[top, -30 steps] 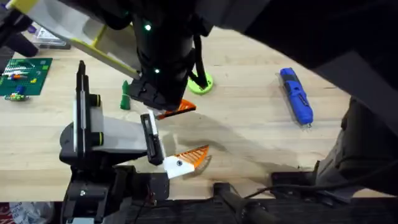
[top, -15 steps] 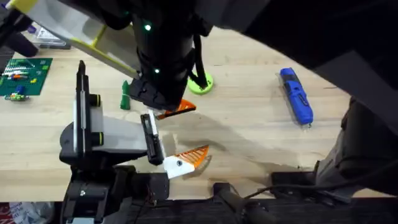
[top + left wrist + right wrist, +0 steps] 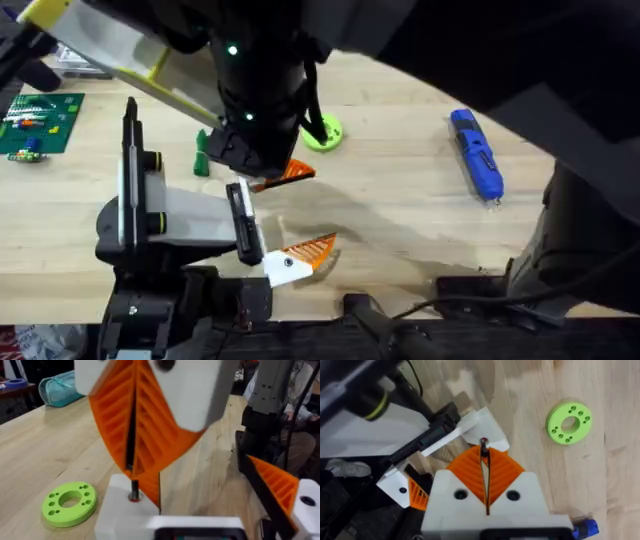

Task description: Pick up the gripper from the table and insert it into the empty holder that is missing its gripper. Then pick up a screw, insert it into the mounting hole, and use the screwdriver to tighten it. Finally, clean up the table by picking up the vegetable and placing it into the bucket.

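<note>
Two orange pads of the right gripper point(image 3: 484, 462) are pressed together on a thin dark screw point(image 3: 483, 444), so we read that one as clamped on the screw. In the overhead view its arm reaches across the middle, w/ the tip just past the holder's far end.

The screw's lower end meets a small hole in the wedge's white base, seen in the left wrist view. The wedge point(image 3: 489, 424) sits w/ its base against the black holder point(image 3: 243, 222), at the right-hand end of the grey body point(image 3: 175, 218). We can't tell how deep the screw is.

A 2nd wedge point(image 3: 303, 254) sits at the holder's near end, orange part pointing right, dark dot showing on its white block.

Left gripper: we can't tell its state.

Other items on the table point(image 3: 400, 215):
- Screwdriver point(image 3: 477, 155) lies flat, well to the right, apart from both arms.
- Vegetable point(image 3: 202, 154) is left of the right gripper and just beyond the grey body, nothing touching it.
- Green ring point(image 3: 323, 135) lies flat, beyond the right gripper & slightly right.
- Green circuit board point(image 3: 38, 120) is at the far left edge.
</note>
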Controlling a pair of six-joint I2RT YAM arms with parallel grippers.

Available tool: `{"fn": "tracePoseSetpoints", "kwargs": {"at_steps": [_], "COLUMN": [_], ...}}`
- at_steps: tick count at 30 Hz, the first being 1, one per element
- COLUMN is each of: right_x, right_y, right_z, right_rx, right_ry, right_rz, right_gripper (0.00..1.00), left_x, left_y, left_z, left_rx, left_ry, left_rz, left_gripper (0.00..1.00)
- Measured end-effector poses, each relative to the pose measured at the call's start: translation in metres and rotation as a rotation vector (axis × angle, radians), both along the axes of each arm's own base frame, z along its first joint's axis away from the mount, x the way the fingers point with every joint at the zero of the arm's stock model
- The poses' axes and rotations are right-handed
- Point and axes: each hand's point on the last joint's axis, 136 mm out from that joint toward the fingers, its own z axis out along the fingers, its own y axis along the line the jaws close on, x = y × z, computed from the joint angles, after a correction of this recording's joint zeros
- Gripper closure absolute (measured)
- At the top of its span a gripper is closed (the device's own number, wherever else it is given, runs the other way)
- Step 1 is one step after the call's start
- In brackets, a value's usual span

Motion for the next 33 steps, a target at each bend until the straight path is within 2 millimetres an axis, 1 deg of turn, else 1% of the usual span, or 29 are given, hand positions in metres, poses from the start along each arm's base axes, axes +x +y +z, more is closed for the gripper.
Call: {"fn": "tracePoseSetpoints", "kwargs": {"at_steps": [19,27,33], "right_x": [-0.001,0.0006,0.0006], "right_y": [-0.0021,0.0012,0.0005], "right_z": [-0.0005,0.0001,-0.0055], "right_rx": [-0.009,0.005,-0.008], "right_ry": [0.004,-0.002,0.004], "right_rz": [0.0,0.0,-0.001], "right_gripper": [0.993,0.993,0.993], "left_x": [0.0,0.0,0.0001], "left_y": [0.0,0.0,0.0], "left_z": [0.0,0.0,-0.0001], "left_rx": [0.0,0.0,-0.001], "left_ry": [0.0,0.0,0.004], "left_rz": [0.0,0.0,0.001], "left_gripper": [0.013,0.013,0.013]}}
